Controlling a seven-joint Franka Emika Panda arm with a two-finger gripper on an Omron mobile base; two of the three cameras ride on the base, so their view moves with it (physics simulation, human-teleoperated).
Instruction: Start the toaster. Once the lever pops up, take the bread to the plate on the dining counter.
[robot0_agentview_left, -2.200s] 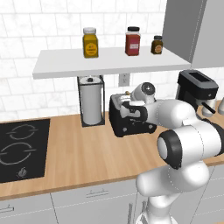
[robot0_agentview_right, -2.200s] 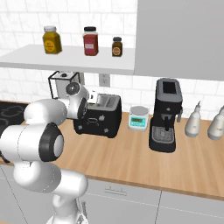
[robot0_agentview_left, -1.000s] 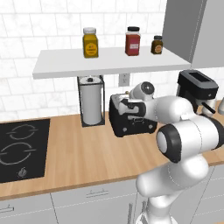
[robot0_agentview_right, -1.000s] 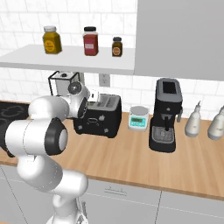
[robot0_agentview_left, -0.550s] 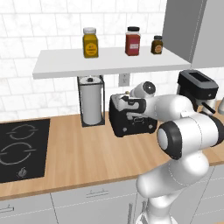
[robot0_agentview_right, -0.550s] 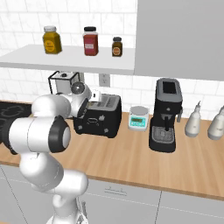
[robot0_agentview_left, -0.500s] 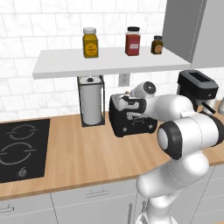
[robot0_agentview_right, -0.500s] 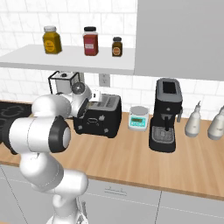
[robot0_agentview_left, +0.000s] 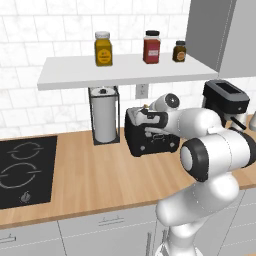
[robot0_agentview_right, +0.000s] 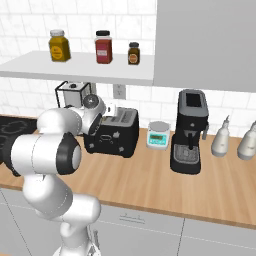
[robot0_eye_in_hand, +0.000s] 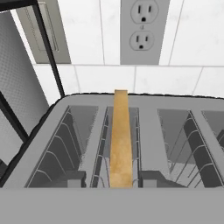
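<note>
The black toaster (robot0_agentview_left: 150, 139) (robot0_agentview_right: 112, 134) stands on the wood worktop against the tiled wall. In the hand view I look down on its top slots (robot0_eye_in_hand: 148, 127). The bread (robot0_eye_in_hand: 120, 135) stands on edge in the second slot from the left, its tan crust sticking up. My gripper (robot0_eye_in_hand: 113, 178) (robot0_agentview_left: 149, 118) (robot0_agentview_right: 107, 113) hangs just over the toaster's top. It is open, one dark fingertip (robot0_eye_in_hand: 72, 178) on each side of the slice with a small gap to it. The plate and the dining counter are out of view.
A paper towel holder (robot0_agentview_left: 105, 117) (robot0_agentview_right: 72, 95) stands close on the toaster's left. On the other side are a small scale (robot0_agentview_right: 158, 135), a tall coffee machine (robot0_agentview_right: 189, 130) and two bottles (robot0_agentview_right: 220, 137). A shelf (robot0_agentview_left: 125, 72) with jars hangs overhead. A wall outlet (robot0_eye_in_hand: 143, 30) is behind the toaster.
Since about two seconds ago the hand has shifted only slightly at the toaster's top. Over the last half second the arm holds still.
</note>
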